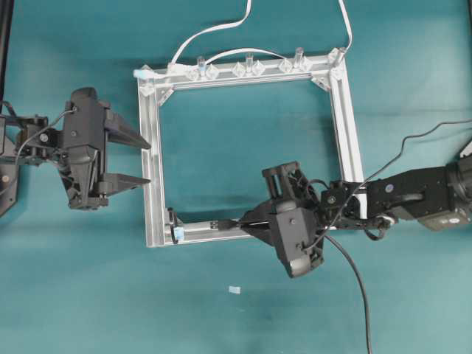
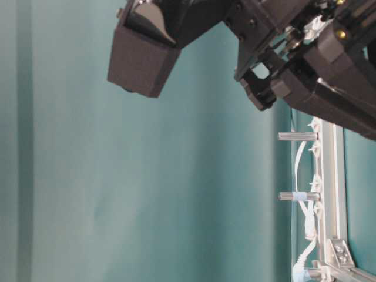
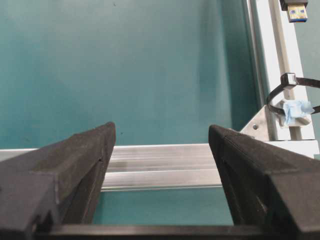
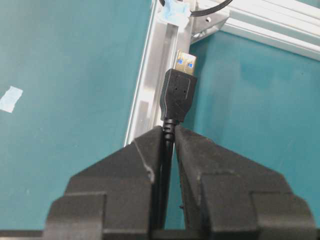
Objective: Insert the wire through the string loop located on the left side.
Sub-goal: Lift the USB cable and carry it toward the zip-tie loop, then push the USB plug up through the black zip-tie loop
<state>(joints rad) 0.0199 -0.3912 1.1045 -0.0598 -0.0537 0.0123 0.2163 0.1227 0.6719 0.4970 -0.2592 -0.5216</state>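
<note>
The wire's black USB plug (image 4: 179,92) sticks out past my right gripper (image 4: 169,131), which is shut on the cable just behind the plug. In the overhead view the plug (image 1: 217,223) lies over the frame's bottom bar and points left, a short way from the string loop (image 1: 173,223). The loop (image 3: 284,92) is a thin dark band with a pale blue tab (image 3: 296,110) at the frame's bottom-left corner; the plug's tip (image 3: 296,11) is still short of it. My left gripper (image 1: 144,162) stands open and holds nothing, with its fingertips at the frame's left bar.
The square aluminium frame (image 1: 151,125) lies on the teal cloth. Clear clips (image 1: 247,68) and a white flat cable (image 1: 214,31) run along its top bar. A small pale scrap of tape (image 1: 234,290) lies below the frame. The wire's slack (image 1: 361,295) trails toward the bottom right.
</note>
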